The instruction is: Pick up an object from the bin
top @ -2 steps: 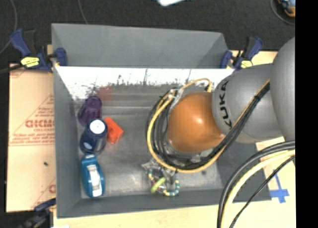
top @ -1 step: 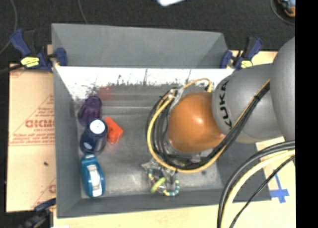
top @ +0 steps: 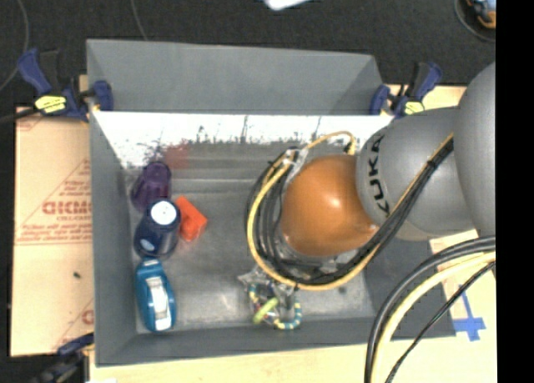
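Note:
My gripper (top: 267, 288) reaches down under the arm's orange cover, near the bin's front wall and a little right of the middle. Right below it lies a small many-coloured thing (top: 280, 314) with green, yellow and blue parts; the gripper partly hides it, and I cannot make out whether it is held. The other loose things lie well to the left of the gripper.
Along the bin's left side lie a purple thing (top: 153, 183), a dark blue bottle with a white cap (top: 158, 227), an orange block (top: 191, 219) and a blue and white tape dispenser (top: 155, 294). The arm and its cables cover the bin's right half.

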Tool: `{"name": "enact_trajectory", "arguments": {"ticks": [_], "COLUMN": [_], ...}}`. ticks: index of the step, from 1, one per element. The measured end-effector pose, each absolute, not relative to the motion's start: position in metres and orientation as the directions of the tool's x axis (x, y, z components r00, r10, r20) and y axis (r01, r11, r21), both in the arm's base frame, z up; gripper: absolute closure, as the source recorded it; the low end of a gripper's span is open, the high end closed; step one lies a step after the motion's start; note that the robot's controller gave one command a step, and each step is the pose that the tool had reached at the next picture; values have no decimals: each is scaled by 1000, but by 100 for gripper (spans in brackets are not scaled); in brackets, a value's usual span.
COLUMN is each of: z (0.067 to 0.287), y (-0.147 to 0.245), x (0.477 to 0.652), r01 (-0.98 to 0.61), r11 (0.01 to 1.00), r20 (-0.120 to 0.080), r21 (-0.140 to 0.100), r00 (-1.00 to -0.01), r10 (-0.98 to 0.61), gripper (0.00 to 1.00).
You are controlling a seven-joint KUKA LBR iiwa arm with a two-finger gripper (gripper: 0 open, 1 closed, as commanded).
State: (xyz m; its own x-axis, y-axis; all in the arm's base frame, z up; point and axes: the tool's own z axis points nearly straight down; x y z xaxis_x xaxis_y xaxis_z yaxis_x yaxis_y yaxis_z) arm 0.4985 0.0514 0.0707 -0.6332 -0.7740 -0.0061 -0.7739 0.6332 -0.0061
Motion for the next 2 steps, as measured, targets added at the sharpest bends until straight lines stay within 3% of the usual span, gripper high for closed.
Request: {"name": "enact_trajectory", "arguments": {"ticks": [2], "z": [86], "y": [51], "x": [497], "r01": [-772], "r11": [636], "r20": [-3], "r21": [-3], "r00": [-636], "r10": [-772], "gripper": [100]}}
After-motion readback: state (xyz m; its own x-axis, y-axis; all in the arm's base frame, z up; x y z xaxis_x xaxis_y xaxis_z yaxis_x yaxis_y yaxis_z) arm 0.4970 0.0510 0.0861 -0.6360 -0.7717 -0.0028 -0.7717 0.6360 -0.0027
